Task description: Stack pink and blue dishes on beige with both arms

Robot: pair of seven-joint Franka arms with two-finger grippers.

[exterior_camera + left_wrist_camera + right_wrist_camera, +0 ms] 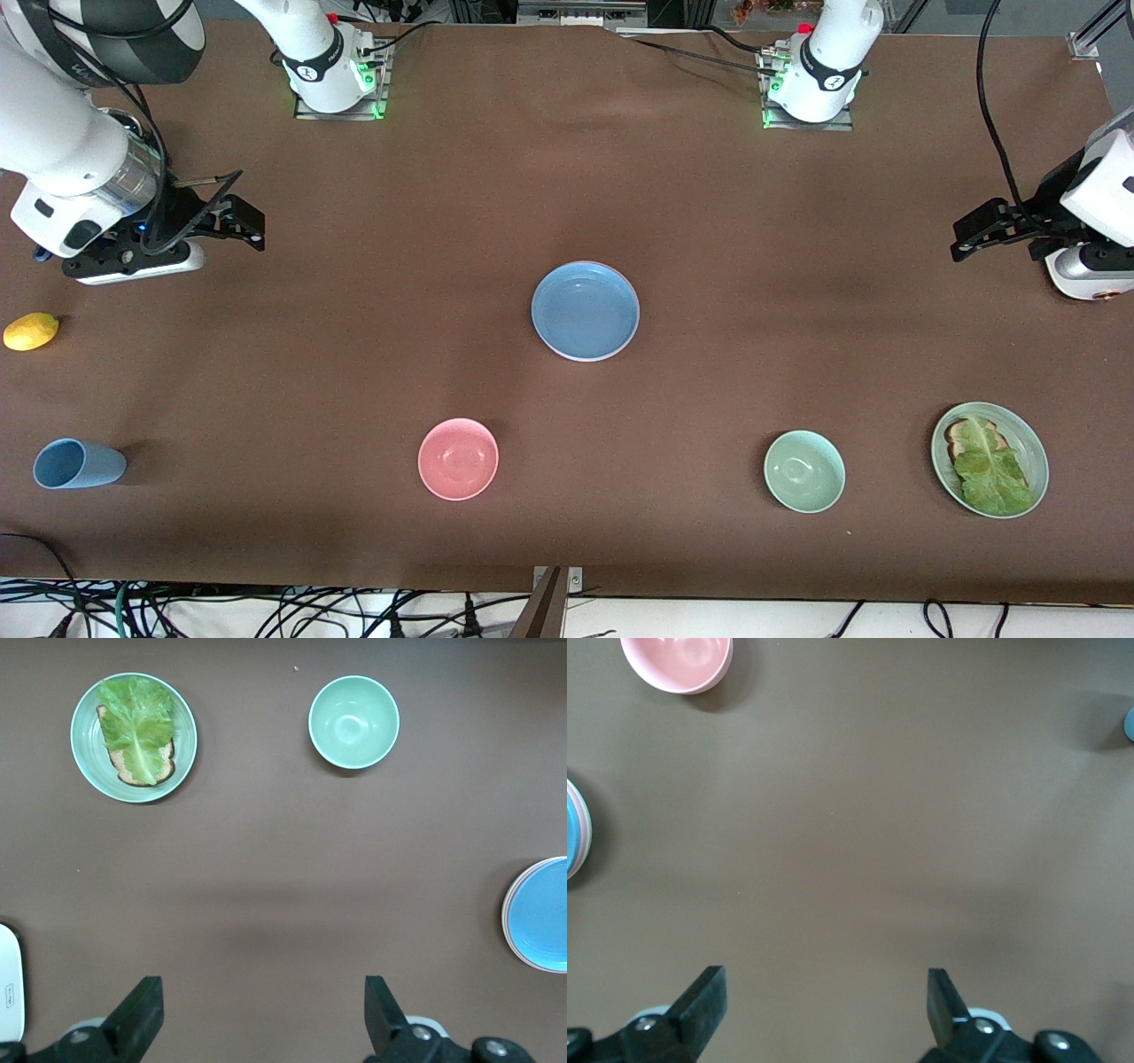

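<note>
The blue plate (585,310) lies in the middle of the table, on top of a stack. A thin pink rim (505,914) of the pink plate shows under its edge. The beige plate is hidden beneath them; only a pale sliver shows at the stack's nearer edge. My right gripper (252,226) hangs open over bare table toward the right arm's end, nothing between its fingers (704,992). My left gripper (961,241) hangs open over bare table toward the left arm's end, also holding nothing (263,988). Both are well away from the stack.
Nearer the front camera stand a pink bowl (458,458), a pale green bowl (803,470) and a green plate (1035,461) with bread and lettuce. A light blue cup (75,463) lies on its side and a lemon (31,330) sits at the right arm's end.
</note>
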